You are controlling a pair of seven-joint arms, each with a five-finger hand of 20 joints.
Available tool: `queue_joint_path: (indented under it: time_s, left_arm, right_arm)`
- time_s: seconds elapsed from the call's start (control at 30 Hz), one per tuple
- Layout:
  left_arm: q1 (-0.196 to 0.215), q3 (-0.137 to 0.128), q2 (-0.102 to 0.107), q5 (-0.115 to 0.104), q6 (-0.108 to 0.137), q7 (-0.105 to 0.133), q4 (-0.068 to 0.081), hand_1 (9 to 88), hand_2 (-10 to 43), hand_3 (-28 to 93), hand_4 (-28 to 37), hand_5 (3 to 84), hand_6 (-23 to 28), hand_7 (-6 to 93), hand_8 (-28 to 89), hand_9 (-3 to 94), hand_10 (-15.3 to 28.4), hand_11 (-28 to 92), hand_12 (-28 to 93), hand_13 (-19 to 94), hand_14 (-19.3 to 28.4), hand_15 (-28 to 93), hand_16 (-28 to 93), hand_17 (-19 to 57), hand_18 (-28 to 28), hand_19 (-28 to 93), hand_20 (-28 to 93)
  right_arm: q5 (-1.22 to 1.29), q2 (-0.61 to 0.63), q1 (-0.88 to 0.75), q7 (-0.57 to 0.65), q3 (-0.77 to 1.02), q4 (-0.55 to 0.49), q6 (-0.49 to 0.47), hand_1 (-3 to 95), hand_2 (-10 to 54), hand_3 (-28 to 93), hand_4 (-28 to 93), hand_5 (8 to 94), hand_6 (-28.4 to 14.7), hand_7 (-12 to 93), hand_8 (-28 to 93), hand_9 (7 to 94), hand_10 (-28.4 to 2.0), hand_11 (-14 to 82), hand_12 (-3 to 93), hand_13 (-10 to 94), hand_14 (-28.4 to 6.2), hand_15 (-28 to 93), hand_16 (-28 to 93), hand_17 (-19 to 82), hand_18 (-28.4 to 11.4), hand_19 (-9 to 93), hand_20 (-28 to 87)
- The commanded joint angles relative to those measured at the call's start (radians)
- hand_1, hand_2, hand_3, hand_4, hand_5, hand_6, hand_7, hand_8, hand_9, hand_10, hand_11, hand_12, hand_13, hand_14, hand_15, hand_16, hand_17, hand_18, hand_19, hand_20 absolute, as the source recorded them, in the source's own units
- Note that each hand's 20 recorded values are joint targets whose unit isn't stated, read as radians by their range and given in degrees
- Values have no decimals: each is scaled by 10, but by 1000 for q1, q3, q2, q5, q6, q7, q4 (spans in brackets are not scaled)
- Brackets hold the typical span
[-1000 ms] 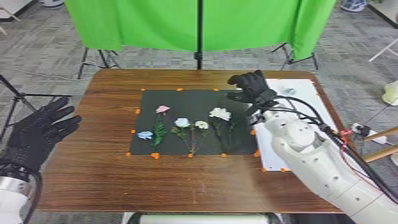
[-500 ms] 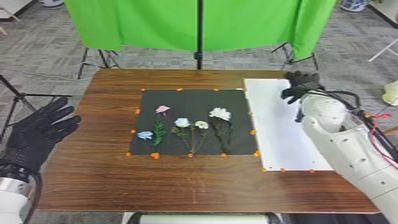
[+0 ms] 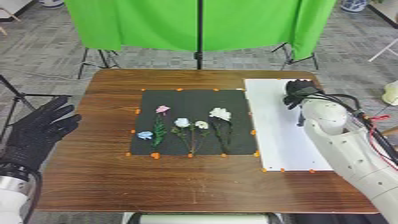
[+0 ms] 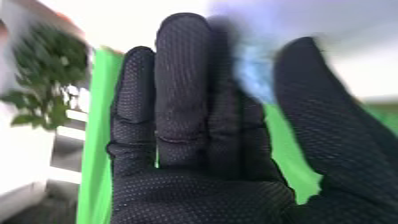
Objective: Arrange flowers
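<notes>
Head view: my left hand is loose at the side, right hand over the white board. The flowers lie on the black mat. Look light, bendy and easily bruised; I'd pinch stems below the blooms.

Right wrist view: right fingers straight, thumb apart, nothing gripped. Can't identify the pale-blue blur.

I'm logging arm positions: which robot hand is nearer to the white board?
Right. The right hand is over the far part of the white board; the left hand is left of the black mat, at the left edge of the table.
</notes>
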Motion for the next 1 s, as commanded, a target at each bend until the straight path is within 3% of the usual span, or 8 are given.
queue_joint_path:
  time_s: [0.03, 0.13, 0.3, 0.43, 0.53, 0.73, 1.0]
  left_arm:
    - [18, -2, -9, 4, -6, -3, 4, 256, 46, 724, -255, 368, 27, 163, -105, 314, 119, 207, 85, 275, 141, 440, -44, -67, 211, 529, 84]
    - [19, 4, -12, 4, -4, -1, 2, 256, 47, 724, -255, 368, 27, 163, -105, 314, 119, 207, 85, 275, 141, 439, -45, -67, 211, 528, 84]
    - [15, 4, -15, 8, -9, -6, 0, 256, 48, 724, -255, 368, 27, 164, -105, 314, 119, 207, 85, 276, 141, 439, -44, -67, 211, 528, 85]
    - [32, -7, -18, 4, 3, 1, -9, 256, 48, 725, -255, 368, 27, 164, -106, 314, 119, 207, 85, 277, 140, 439, -43, -67, 212, 528, 87]
    - [22, -7, -15, 6, -4, 0, -6, 256, 48, 725, -257, 369, 28, 163, -106, 316, 120, 207, 85, 277, 141, 439, -43, -66, 213, 529, 87]
    - [16, -7, -12, 6, -4, -1, -6, 256, 49, 726, -260, 370, 28, 164, -107, 316, 120, 207, 85, 277, 141, 439, -42, -66, 213, 529, 88]
    - [15, -6, -10, 3, 1, -1, -6, 256, 49, 726, -261, 372, 30, 164, -107, 318, 120, 207, 85, 280, 142, 442, -42, -66, 213, 531, 87]
  right_arm:
    - [2, 8, -56, -74, -16, -43, 143, 462, -25, 739, -283, 649, 49, 506, -90, 863, -39, 286, 278, 802, -12, 557, 229, 295, -150, 769, 321]
    - [26, 16, -98, -88, 9, -100, 162, 464, -31, 757, -283, 690, 47, 494, -84, 888, -39, 307, 257, 827, -9, 558, 239, 314, -148, 782, 324]
    - [61, 61, -270, -120, 117, -326, 177, 457, -41, 783, -283, 699, 45, 491, -84, 891, -41, 308, 260, 826, -11, 559, 246, 324, -140, 782, 323]
    - [16, 79, -364, -190, 164, -444, 153, 456, -42, 784, -283, 699, 44, 492, -86, 889, -42, 306, 265, 822, -11, 560, 248, 324, -139, 780, 324]
    - [5, 92, -419, -215, 185, -512, 110, 456, -42, 784, -283, 697, 45, 493, -87, 887, -41, 305, 268, 819, -11, 561, 249, 324, -138, 778, 324]
    - [-40, 85, -462, -273, 183, -555, 49, 454, -41, 783, -283, 694, 45, 494, -89, 886, -40, 302, 272, 814, -11, 562, 249, 321, -136, 774, 325]
    - [-31, 57, -438, -273, 143, -538, 52, 449, -39, 786, -283, 687, 46, 499, -90, 880, -39, 298, 278, 806, -13, 563, 247, 316, -135, 767, 327]
